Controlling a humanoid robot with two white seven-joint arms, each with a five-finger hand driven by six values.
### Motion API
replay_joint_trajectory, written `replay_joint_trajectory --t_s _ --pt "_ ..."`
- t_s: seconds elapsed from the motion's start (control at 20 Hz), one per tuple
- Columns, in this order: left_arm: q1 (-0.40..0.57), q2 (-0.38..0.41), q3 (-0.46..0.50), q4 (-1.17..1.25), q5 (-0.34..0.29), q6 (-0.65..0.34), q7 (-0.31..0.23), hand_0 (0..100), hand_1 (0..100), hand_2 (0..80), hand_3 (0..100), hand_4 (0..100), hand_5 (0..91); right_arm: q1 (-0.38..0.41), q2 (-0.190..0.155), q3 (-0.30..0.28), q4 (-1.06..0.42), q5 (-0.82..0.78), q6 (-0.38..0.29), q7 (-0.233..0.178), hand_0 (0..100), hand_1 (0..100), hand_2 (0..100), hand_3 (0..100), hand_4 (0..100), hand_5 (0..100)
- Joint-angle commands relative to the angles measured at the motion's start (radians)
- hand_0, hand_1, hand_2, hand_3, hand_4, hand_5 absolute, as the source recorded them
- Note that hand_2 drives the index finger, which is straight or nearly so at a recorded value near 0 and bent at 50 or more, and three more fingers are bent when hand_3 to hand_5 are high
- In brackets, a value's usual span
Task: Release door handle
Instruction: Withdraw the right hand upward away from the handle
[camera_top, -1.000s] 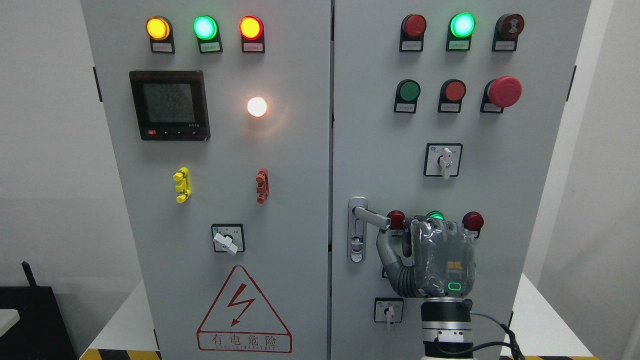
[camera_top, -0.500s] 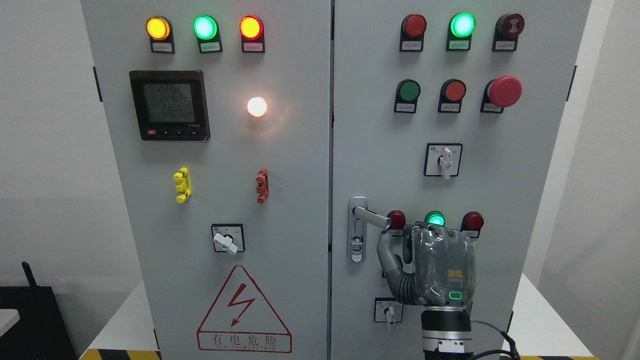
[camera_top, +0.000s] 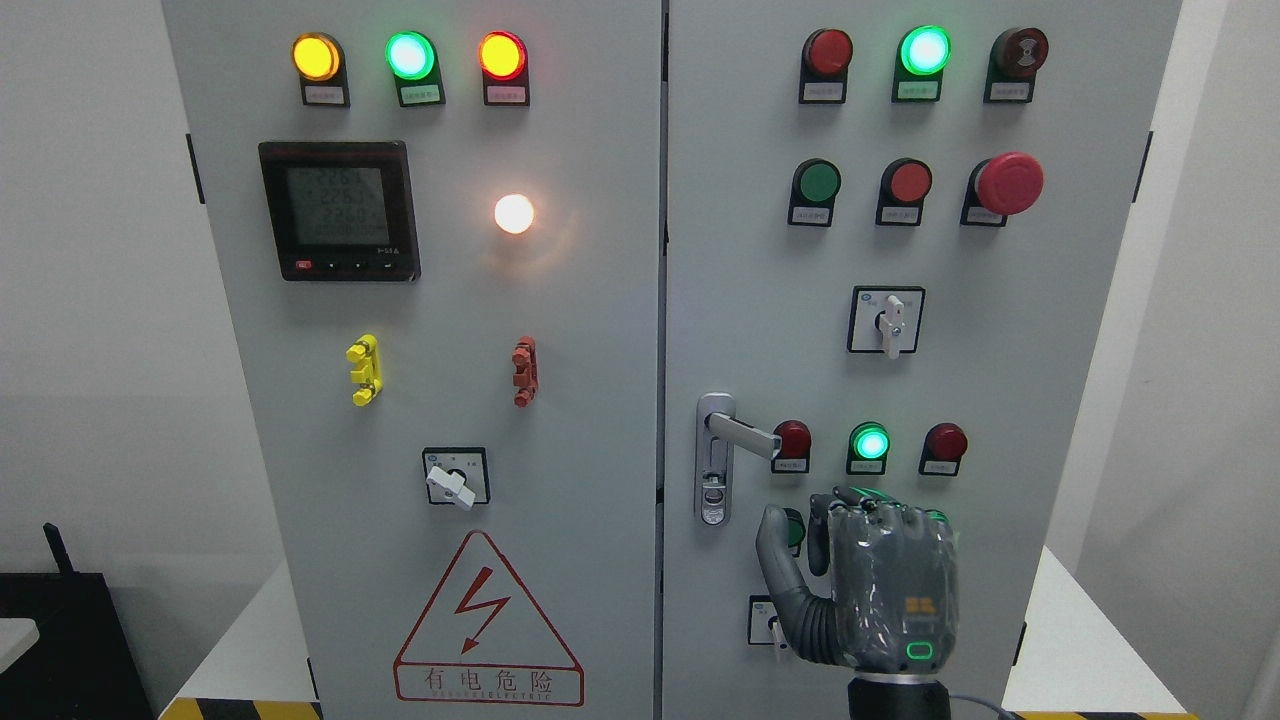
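Now my right hand (camera_top: 868, 580) hangs empty, fingers loosely curled, below the door handle (camera_top: 740, 433) on the right door, so I'd draw it straight back, clear of the buttons.

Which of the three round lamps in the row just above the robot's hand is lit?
The middle lamp, glowing green. The lamps on either side of it, left and right, are dark red and unlit. The right hand hangs below them.

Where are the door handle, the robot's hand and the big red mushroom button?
door handle (camera_top: 745, 432): head view, on the silver lever's middle.
right hand (camera_top: 880, 585): head view, on the grey back of the hand, below the handle.
red mushroom button (camera_top: 1010, 182): head view, on its round red cap.
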Motion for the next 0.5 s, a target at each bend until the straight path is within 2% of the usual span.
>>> replay_joint_trajectory --t_s 0.0,0.1,0.15,0.2,0.3,0.45 --pt "0.000 0.000 -0.012 -0.015 0.000 0.000 0.000 12 39 0.0 0 0 0.0 0.063 0.002 -0.005 -0.107 -0.005 -0.011 -0.019 61 34 79 100 97 96" --pt "0.000 0.000 -0.012 -0.015 0.000 0.000 0.000 12 39 0.0 0 0 0.0 0.102 0.001 -0.010 -0.140 -0.007 -0.037 -0.020 62 32 69 100 91 92" --pt "0.000 0.000 -0.012 -0.015 0.000 0.000 0.000 12 39 0.0 0 0 0.0 0.121 0.001 -0.022 -0.154 -0.009 -0.056 -0.019 63 28 61 100 88 90" --pt "0.000 0.000 -0.012 -0.015 0.000 0.000 0.000 12 39 0.0 0 0 0.0 0.132 0.001 -0.042 -0.167 -0.009 -0.080 -0.016 64 25 55 96 84 86" --pt "0.000 0.000 -0.012 -0.015 0.000 0.000 0.000 12 39 0.0 0 0 0.0 0.141 0.002 -0.077 -0.174 -0.015 -0.132 -0.014 65 16 40 72 60 54" --pt "0.000 0.000 -0.012 -0.015 0.000 0.000 0.000 12 39 0.0 0 0 0.0 0.144 -0.003 -0.125 -0.182 -0.050 -0.194 -0.009 62 9 23 35 25 16"
